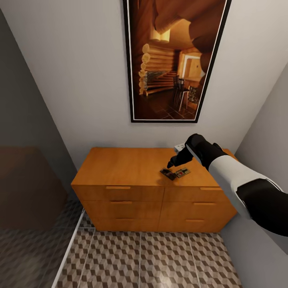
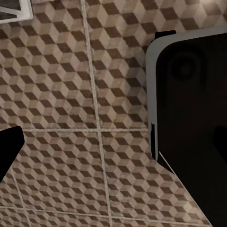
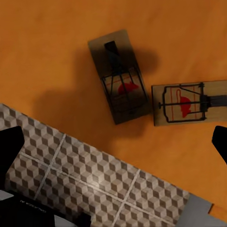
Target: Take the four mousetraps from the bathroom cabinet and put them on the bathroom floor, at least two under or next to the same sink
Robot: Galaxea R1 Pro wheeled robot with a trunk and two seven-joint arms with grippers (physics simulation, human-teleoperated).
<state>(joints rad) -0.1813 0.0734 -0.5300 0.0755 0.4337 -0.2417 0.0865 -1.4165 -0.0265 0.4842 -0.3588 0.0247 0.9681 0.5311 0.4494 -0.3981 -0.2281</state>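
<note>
Head view gives me the cabinet (image 1: 132, 176) against the wall under a framed picture (image 1: 174, 60), with the bathroom floor (image 1: 160, 260) in front of it. My right hand (image 1: 173, 163) hangs just above the cabinet's flat top, over two mousetraps (image 1: 175, 173) lying flat there near the front edge, right of the middle. On the right wrist view one mousetrap (image 3: 120, 78) lies in shadow at an angle, and the other (image 3: 191, 102) sits just beside it, their corners nearly touching. That hand's fingers (image 3: 9, 151) stand wide apart, holding nothing. The left wrist view looks down on floor tiles; one dark finger (image 2: 9, 151) shows at the edge, so I cannot tell whether that hand is apart or together.
</note>
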